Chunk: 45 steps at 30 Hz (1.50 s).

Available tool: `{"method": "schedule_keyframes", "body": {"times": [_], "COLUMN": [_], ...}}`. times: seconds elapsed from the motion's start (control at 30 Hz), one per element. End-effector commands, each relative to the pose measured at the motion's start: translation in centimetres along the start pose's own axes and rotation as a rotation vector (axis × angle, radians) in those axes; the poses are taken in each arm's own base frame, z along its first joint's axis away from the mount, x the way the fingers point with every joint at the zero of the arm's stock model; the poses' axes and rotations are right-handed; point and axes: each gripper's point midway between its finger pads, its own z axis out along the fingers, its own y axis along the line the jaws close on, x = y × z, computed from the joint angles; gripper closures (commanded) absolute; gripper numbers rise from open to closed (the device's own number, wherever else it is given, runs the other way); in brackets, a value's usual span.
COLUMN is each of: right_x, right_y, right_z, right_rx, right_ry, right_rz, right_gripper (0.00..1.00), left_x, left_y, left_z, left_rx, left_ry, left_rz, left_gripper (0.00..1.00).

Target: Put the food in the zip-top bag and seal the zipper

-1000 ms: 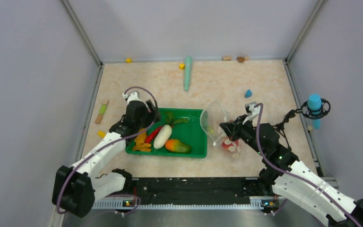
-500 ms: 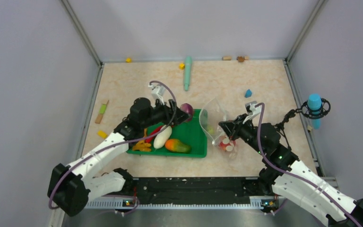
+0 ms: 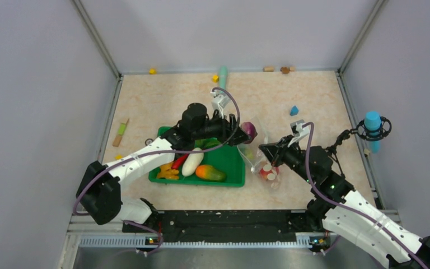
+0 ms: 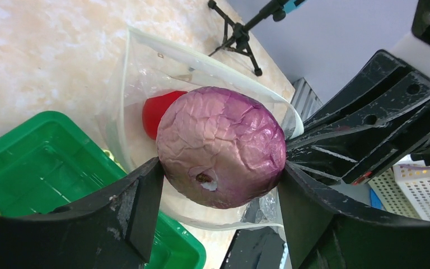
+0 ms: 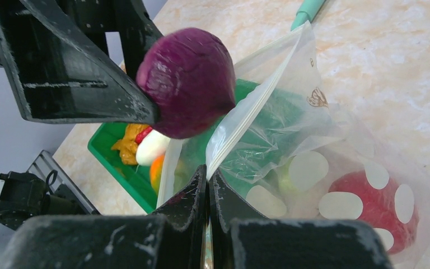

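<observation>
My left gripper (image 3: 245,132) is shut on the purple onion (image 3: 249,131) and holds it over the open mouth of the clear dotted zip-top bag (image 3: 256,144). In the left wrist view the onion (image 4: 221,147) sits between both fingers above the bag (image 4: 140,73), with a red tomato (image 4: 155,110) inside. My right gripper (image 3: 264,150) is shut on the bag's mouth edge (image 5: 241,123) and holds it up; a red tomato (image 5: 376,210) lies inside. The white radish (image 3: 192,161), mango (image 3: 209,173), red chili (image 3: 180,161) and yellow-orange bunch (image 3: 168,170) lie in the green tray (image 3: 229,162).
A long teal stick (image 3: 222,85) lies at the back. Small blocks sit along the back wall (image 3: 153,71), a blue block (image 3: 294,110) at the right, a wooden-green piece (image 3: 121,132) at the left. A teal microphone on a stand (image 3: 372,128) stands at the right wall.
My left gripper has carried the purple onion from the tray's left side rightwards to the bag's mouth. My right gripper has kept hold of the bag edge, almost still.
</observation>
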Motion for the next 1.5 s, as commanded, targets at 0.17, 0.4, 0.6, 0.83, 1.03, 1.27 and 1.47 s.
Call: {"method": "schedule_keyframes", "body": {"times": [0.17, 0.4, 0.6, 0.83, 1.03, 1.27, 1.47], "right_x": [-2.1, -2.1, -2.3, -2.2, -2.0, -1.7, -1.3], "right_y": [0.9, 0.9, 0.9, 0.7, 0.4, 0.2, 0.1], "right_z": [-0.2, -0.2, -0.4, -0.4, -0.2, 0.1, 0.4], "right_rx": [-0.037, -0.039, -0.037, -0.026, -0.015, 0.000, 0.002], "right_ry": [-0.083, -0.082, -0.090, -0.089, -0.079, -0.065, -0.039], "right_rz": [-0.002, -0.002, -0.003, -0.005, -0.008, -0.016, -0.018], "right_gripper": [1.00, 1.00, 1.00, 1.00, 1.00, 1.00, 1.00], "left_x": [-0.7, -0.7, -1.7, -0.8, 1.4, 4.4, 5.1], "left_y": [-1.8, -2.0, 0.9, 7.1, 10.5, 13.2, 14.6], "left_z": [0.2, -0.7, -3.5, -9.4, -11.9, -12.4, -12.1], "left_rx": [0.056, 0.039, -0.175, -0.537, -0.720, -0.831, -0.868], "left_ry": [0.015, 0.006, -0.092, -0.281, -0.256, -0.109, -0.045], "left_rz": [0.075, 0.090, 0.115, 0.066, 0.060, 0.085, 0.092], "left_gripper": [0.03, 0.03, 0.03, 0.03, 0.03, 0.03, 0.03]}}
